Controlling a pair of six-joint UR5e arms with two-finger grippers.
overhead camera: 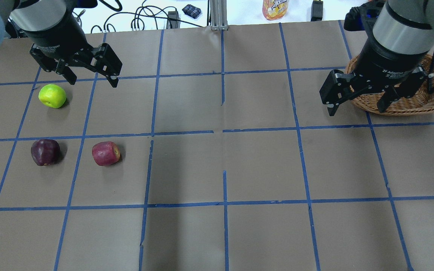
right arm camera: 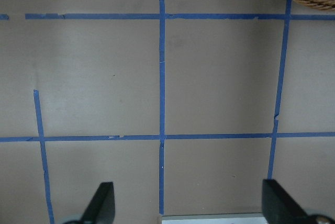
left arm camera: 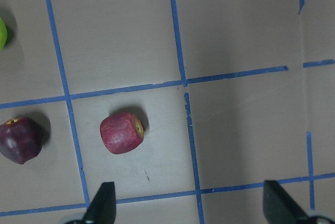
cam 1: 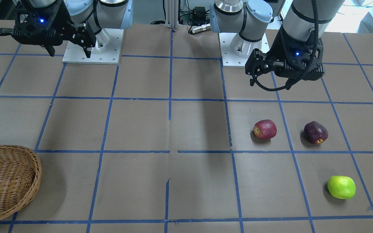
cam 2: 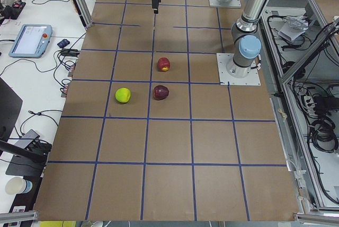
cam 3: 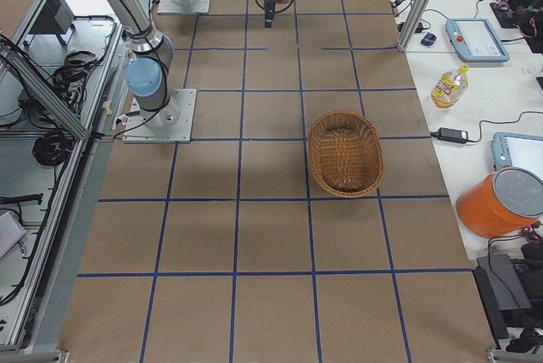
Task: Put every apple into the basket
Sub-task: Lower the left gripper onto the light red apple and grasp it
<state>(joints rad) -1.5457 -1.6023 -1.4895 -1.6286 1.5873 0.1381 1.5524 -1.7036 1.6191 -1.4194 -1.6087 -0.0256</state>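
Note:
Three apples lie on the table on my left side: a red one point(overhead camera: 106, 153) point(cam 1: 265, 129) point(left arm camera: 122, 133), a dark maroon one point(overhead camera: 45, 152) point(cam 1: 316, 132) point(left arm camera: 20, 140) and a green one point(overhead camera: 52, 96) point(cam 1: 341, 187). The wicker basket point(overhead camera: 398, 106) point(cam 1: 8, 181) point(cam 3: 344, 153) stands empty at the far right. My left gripper point(overhead camera: 93, 81) point(left arm camera: 191, 203) is open and empty, raised above the table on my side of the apples. My right gripper point(overhead camera: 357, 110) point(right arm camera: 186, 203) is open and empty, raised near its arm base.
The table point(overhead camera: 224, 165) is brown paper with a grid of blue tape. A drink bottle point(overhead camera: 275, 8) and cables lie beyond its far edge. The two arm bases point(cam 1: 92, 45) point(cam 1: 243, 48) stand at the robot's side.

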